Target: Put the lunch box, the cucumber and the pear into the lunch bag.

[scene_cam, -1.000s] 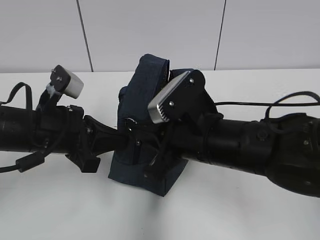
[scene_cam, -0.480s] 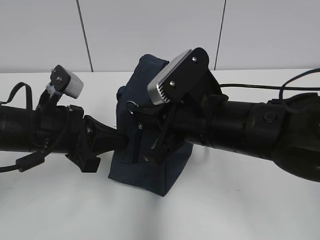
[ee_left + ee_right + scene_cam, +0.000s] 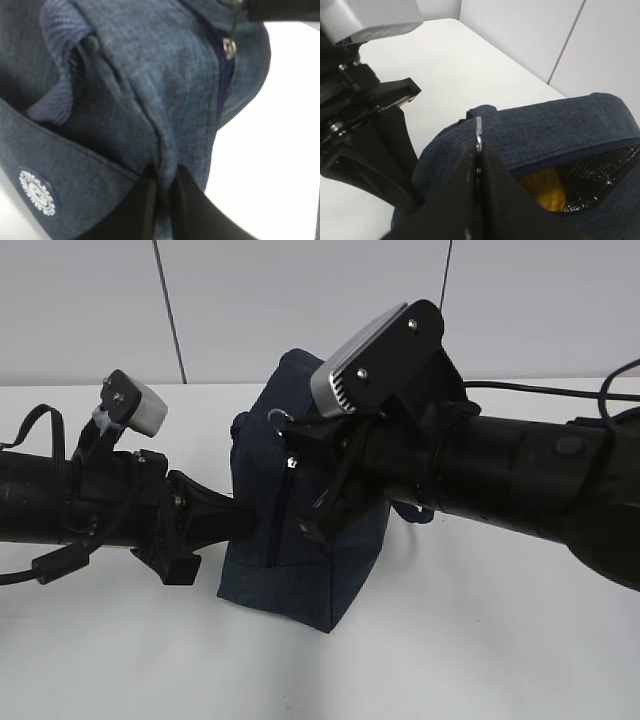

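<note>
While the two black arms converge from either side, the white table (image 3: pixel 480 660) carries the dark navy fabric lunch bag (image 3: pixel 300 570), which stands upright at its centre with its long axis vertical and the zipper line running up the side facing the left arm. The right arm and its wrist camera cross in front of the bag's upper right, hiding that part in the exterior view. The left gripper (image 3: pixel 162 200) has its jaws pressed together on a fold of the bag's fabric, beside the small white round logo (image 3: pixel 36 192). The right gripper (image 3: pixel 477 175) pinches the metal ring pull (image 3: pixel 478 132) partway up the zipper. Through the open mouth, the right wrist view shows a dark, shiny lining and something yellow (image 3: pixel 544 187), possibly the pear; the view is too narrow to be certain.
</note>
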Motion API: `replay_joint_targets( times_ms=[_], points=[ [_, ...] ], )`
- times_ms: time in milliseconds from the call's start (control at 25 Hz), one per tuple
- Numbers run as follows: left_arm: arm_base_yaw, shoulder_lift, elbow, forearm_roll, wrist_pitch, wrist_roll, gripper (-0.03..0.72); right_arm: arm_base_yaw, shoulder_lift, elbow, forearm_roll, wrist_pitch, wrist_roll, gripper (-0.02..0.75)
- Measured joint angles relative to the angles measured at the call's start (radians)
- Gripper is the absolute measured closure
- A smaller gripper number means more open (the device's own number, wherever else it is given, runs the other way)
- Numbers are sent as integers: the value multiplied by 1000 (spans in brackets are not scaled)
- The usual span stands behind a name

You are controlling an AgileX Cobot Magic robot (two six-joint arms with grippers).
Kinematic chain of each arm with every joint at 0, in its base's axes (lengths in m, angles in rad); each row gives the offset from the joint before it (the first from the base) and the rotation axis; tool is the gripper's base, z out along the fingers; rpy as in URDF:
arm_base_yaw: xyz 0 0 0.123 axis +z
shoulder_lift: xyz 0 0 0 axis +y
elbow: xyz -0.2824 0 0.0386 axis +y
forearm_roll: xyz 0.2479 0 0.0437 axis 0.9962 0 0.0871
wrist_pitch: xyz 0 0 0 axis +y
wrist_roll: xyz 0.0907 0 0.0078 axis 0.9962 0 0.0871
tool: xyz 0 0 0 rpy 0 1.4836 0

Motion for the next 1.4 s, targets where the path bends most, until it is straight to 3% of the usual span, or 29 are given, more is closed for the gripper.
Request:
replay_joint_targets(
  times_ms=[640, 960, 1400],
  points=[
    [0, 0, 0, 0, 1, 0, 678, 0, 35, -137, 205, 160, -227, 738],
    [0, 0, 0, 0, 2, 0, 679, -70, 48, -149, 324, 160, -235, 738],
    [0, 0, 0, 0, 2, 0, 679, -95, 107, -232, 335, 179, -237, 738]
  ],
)
